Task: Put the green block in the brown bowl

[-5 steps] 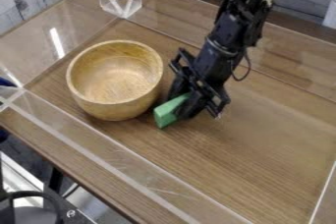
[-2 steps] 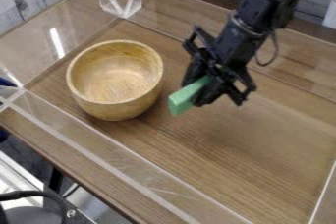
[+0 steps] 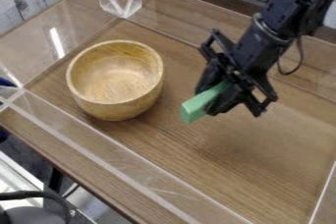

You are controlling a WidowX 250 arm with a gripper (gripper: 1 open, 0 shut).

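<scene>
The green block (image 3: 202,104) hangs tilted above the wooden table, held at its upper end by my gripper (image 3: 226,92), which is shut on it. The black arm reaches down from the upper right. The brown bowl (image 3: 116,79) sits on the table to the left of the block, its deep hollow holding nothing. A gap of tabletop shows between the block and the bowl's right rim.
A wooden table (image 3: 262,159) is ringed by low clear plastic walls (image 3: 79,159). A small clear plastic stand (image 3: 120,0) sits at the back left. Bare table lies right and in front of the bowl.
The gripper has lifted the green block off the table beside the bowl and carried it up and to the right. The bowl has stayed where it was.
</scene>
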